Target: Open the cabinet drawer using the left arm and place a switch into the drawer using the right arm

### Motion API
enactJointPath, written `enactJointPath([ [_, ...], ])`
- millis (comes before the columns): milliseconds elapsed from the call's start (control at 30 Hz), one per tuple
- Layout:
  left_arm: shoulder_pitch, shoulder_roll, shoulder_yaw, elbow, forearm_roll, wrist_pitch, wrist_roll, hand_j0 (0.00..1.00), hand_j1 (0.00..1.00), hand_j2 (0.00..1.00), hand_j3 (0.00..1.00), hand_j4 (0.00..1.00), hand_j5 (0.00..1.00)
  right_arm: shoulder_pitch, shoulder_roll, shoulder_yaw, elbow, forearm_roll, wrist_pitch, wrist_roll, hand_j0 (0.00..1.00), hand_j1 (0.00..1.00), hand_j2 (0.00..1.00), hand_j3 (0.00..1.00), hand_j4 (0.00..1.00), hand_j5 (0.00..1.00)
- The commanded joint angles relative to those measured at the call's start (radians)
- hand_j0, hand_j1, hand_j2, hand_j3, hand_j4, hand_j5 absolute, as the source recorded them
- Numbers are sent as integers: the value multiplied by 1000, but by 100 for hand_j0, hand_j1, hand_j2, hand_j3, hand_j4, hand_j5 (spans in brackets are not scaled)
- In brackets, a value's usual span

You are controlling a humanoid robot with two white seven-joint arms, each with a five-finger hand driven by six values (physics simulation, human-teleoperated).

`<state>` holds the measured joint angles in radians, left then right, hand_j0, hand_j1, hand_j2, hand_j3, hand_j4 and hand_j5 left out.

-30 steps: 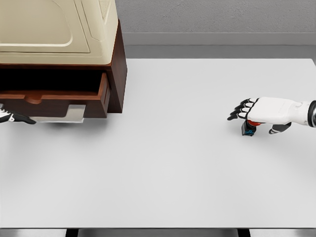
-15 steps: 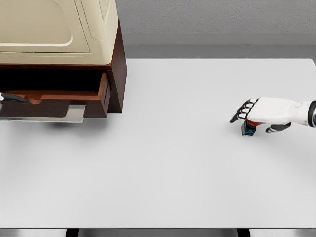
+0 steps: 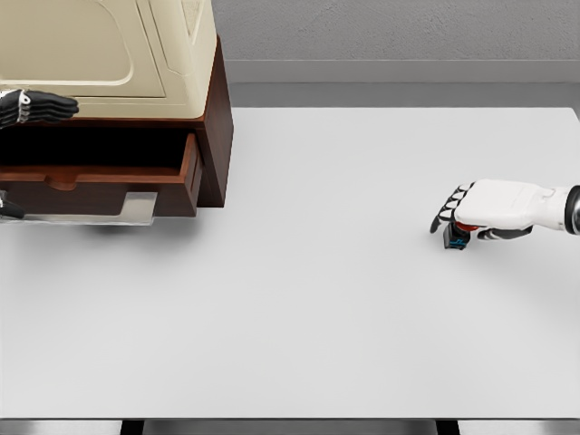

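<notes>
Far left, my left hand [image 3: 36, 106] pokes in at the picture's edge, dark fingers stretched out flat and holding nothing, up against the cream top [image 3: 100, 54] of the cabinet [image 3: 216, 136]. Just below that hand, the drawer [image 3: 100, 186] stands pulled out, its brown front facing me and a dark gap above it. One more dark fingertip of mine shows at the edge, lower down, beside the drawer front; what it does there I cannot tell.

Now across the wide white counter [image 3: 299, 299], well apart from the cabinet, over to the right side. Here is my right hand [image 3: 471, 217], arm coming in from the right edge, palm down, low over the surface. The fingers [image 3: 446, 214] curl downward at the front and the thumb tucks underneath. The switch [image 3: 456, 236] sits right under that palm, a small dark block with blue on its side and a touch of red on top, standing on the counter. It peeks out below the knuckles, between the curled fingers and the thumb. Fingers close around it on both sides, though whether they actually press on it I cannot tell.
</notes>
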<state>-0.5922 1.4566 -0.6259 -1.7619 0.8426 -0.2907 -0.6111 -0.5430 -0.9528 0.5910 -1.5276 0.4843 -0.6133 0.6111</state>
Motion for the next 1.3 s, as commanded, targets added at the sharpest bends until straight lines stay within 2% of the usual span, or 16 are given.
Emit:
enactJointPath([
  [0,2,-25,2,-1,-7,4,0,100,100,100,100,100,100,0,-1,0,1,-4,2,0,69,69,69,69,69,69],
  [167,2,-27,-23,1,-14,-10,0,100,100,100,100,100,100,5,-1,0,4,-4,2,0,69,69,69,69,69,69],
  [333,2,-25,-35,6,-28,-39,0,100,100,100,100,100,100,6,-3,0,3,-7,2,0,51,51,51,51,51,51],
  [467,2,-22,-37,9,-28,-42,0,100,100,100,100,100,100,6,-3,0,3,-10,2,0,41,41,41,41,41,41],
  [800,2,-8,-37,36,-25,-44,0,100,100,100,100,100,100,-3,19,-43,35,-47,2,0,36,36,36,36,36,36],
  [867,2,-8,-37,65,-19,-45,0,100,100,100,100,100,100,-5,34,-46,35,-49,2,0,32,32,32,32,32,32],
  [1033,2,-2,-35,107,-27,-45,0,100,100,100,100,100,100,-12,94,-88,35,-50,2,0,34,34,34,34,34,34],
  [1133,2,-2,-35,154,-25,-42,0,100,100,100,100,100,100,-48,138,-92,37,-50,2,0,34,34,34,34,34,34],
  [1267,0,-4,-32,174,-27,-42,0,100,100,100,100,100,100,-98,200,-86,35,-50,2,0,35,35,35,35,35,35],
])
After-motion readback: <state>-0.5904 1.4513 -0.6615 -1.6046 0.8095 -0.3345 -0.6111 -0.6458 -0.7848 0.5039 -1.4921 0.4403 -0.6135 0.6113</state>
